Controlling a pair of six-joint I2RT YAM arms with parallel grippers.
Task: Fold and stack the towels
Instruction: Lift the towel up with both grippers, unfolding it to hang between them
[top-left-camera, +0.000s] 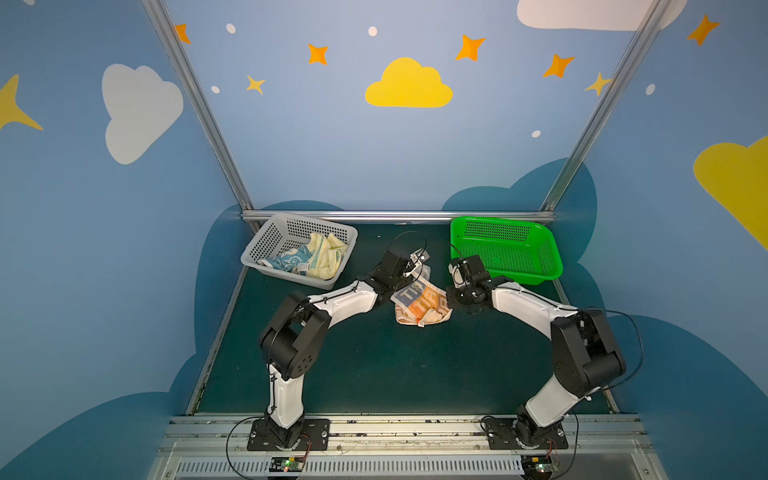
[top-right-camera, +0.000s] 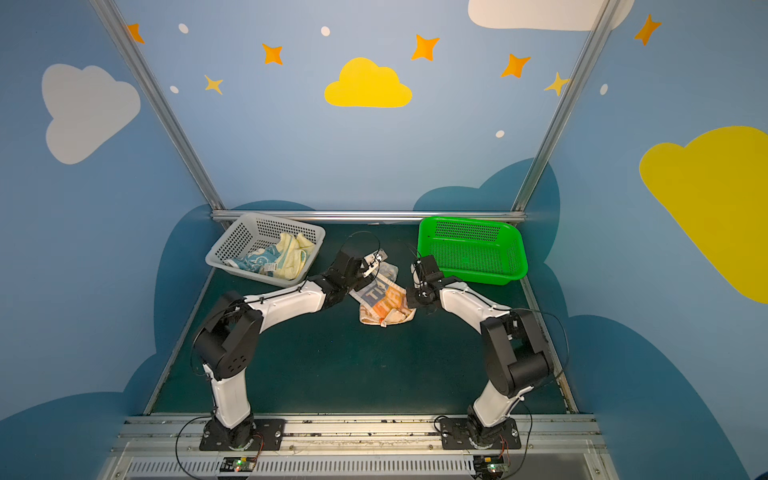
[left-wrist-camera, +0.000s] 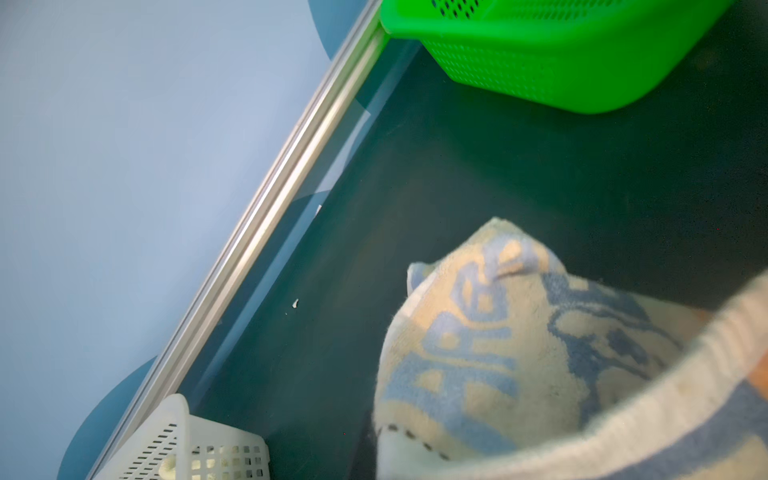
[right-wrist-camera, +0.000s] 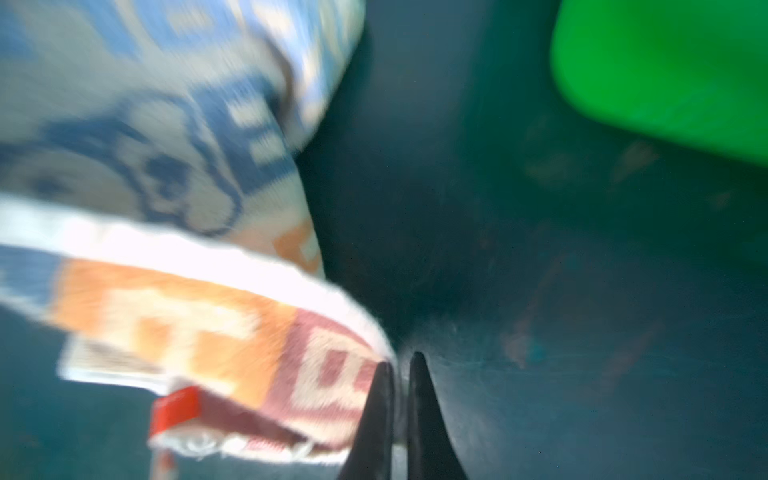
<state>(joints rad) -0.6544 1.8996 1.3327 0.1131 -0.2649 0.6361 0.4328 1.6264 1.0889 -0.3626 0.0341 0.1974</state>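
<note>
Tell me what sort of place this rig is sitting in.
Likely a staged robot test cell, not a home: painted cloud-and-star wall panels, aluminium frame posts, and a metal mounting rail.

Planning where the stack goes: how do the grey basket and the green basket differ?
The grey basket holds two crumpled towels, a pale yellow towel and a blue-and-cream towel; the green basket holds none. The grey basket sits back left in both top views, the green basket back right. Both are perforated plastic.
</note>
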